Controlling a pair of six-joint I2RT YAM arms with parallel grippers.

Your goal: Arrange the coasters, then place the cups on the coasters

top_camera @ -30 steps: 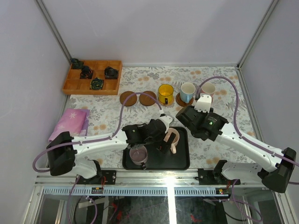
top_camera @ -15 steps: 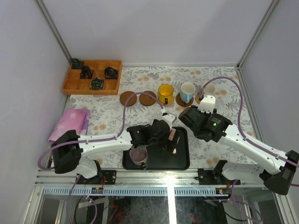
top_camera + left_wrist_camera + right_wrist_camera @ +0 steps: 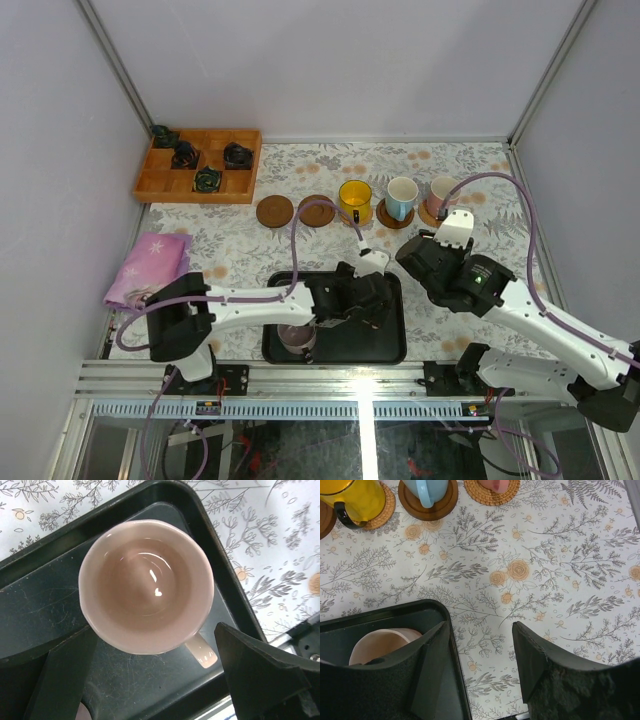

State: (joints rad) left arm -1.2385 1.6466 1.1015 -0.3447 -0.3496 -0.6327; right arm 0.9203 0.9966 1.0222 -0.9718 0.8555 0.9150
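On floral tablecloth, black tray holding mauve-grey cup at 8 o'clock, pale pink cup between wide-spread left gripper; right gripper likewise parted.

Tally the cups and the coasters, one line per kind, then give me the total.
Cups: 5 (yellow cup, blue-handled cup, pink-handled cup, mauve cup, pale pink cup)
Coasters: 5 (bare coasters, coasters under cups)
Total: 10
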